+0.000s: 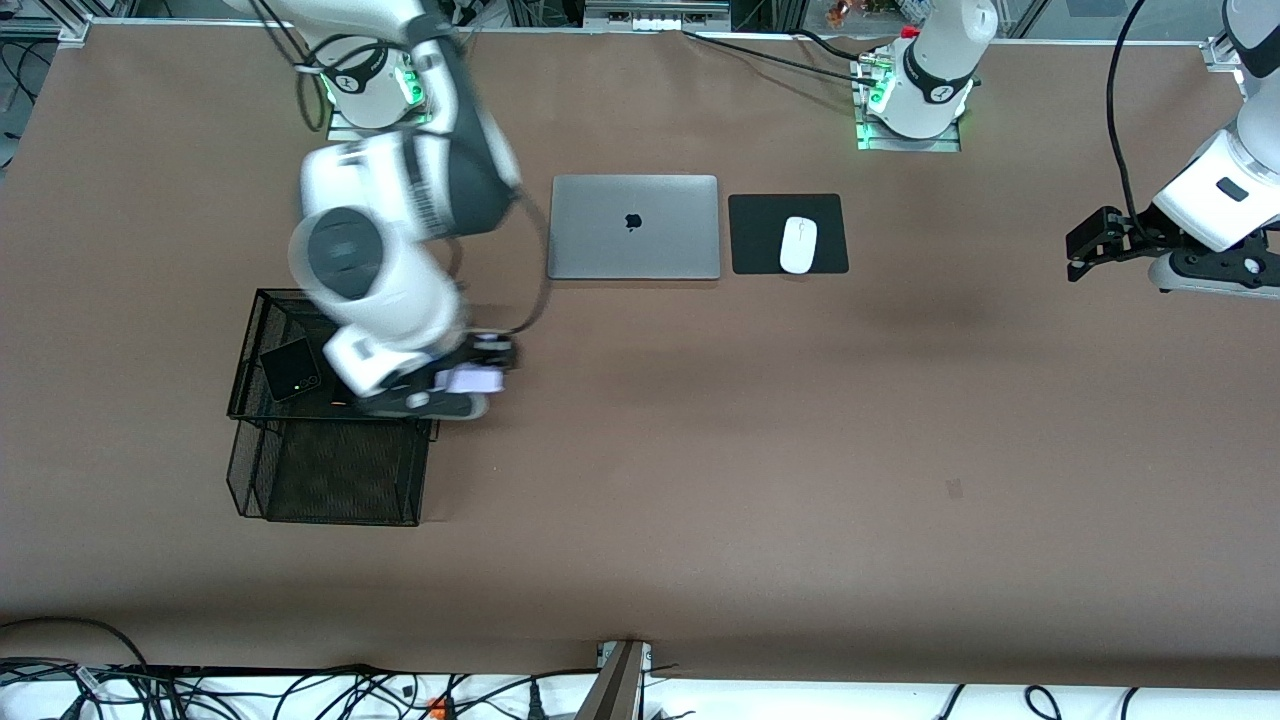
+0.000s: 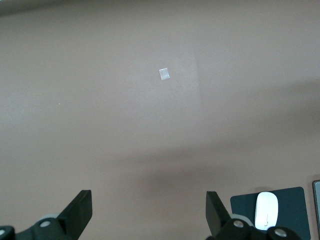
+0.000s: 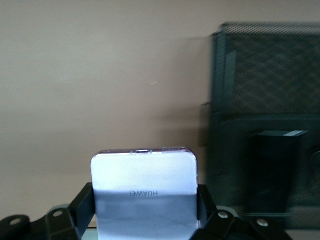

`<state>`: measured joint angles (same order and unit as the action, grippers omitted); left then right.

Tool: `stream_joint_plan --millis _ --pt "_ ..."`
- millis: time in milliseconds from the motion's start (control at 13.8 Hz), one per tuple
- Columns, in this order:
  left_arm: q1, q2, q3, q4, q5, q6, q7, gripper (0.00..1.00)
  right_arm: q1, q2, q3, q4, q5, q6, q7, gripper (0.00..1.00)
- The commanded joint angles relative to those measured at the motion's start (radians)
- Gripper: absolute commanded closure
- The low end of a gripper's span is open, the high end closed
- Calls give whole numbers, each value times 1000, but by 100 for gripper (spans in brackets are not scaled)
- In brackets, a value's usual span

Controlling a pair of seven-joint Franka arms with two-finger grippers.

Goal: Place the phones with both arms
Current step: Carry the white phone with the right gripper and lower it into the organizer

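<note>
My right gripper [image 1: 487, 368] is shut on the small squarish white-lilac phone [image 1: 474, 380], holding it by its two side edges. In the right wrist view the phone [image 3: 144, 182] fills the gap between the fingers [image 3: 82, 205]. It hangs over the table just beside the black mesh basket [image 1: 250, 340]. The small squarish black phone [image 1: 291, 369] lies in the basket's upper tray. The long slim black phone lies beside it. My left gripper [image 1: 1075, 255] is open and empty over bare table at the left arm's end, and waits; its own view [image 2: 149, 215] shows only tabletop between the fingers.
The mesh basket has a lower tray [image 1: 330, 480] nearer the front camera; the basket also shows in the right wrist view [image 3: 265, 75]. A closed silver laptop [image 1: 633, 226] and a white mouse [image 1: 798, 244] on a black pad [image 1: 830, 215] lie near the robots' bases.
</note>
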<state>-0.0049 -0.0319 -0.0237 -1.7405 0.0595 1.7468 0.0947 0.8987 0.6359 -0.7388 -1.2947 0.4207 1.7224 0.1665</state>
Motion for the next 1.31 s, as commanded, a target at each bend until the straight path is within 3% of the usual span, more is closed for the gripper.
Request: stream_joint_plan --millis 0,218,435,726,1016,1161,1234 --pt "10 12 -1 32 -27 -26 25 0 -82 -2 -48 -6 -5 -12 -232 76" --pt "11 12 -1 32 -27 -27 25 0 -199 11 -53 14 -7 15 -401 76" --pt "11 12 -1 32 -27 -29 25 0 -279 86 -34 49 0 119 -443 76" --pt "11 12 -1 32 -29 -33 25 0 -359 171 83 48 7 276 -435 75" --pt "11 12 -1 32 -29 -35 25 0 -415 229 157 43 9 385 -440 75" --pt "13 12 -1 32 -29 -35 25 0 -420 249 173 38 38 402 -432 66" --pt "13 12 -1 32 -27 -36 25 0 -420 260 173 37 71 402 -430 50"
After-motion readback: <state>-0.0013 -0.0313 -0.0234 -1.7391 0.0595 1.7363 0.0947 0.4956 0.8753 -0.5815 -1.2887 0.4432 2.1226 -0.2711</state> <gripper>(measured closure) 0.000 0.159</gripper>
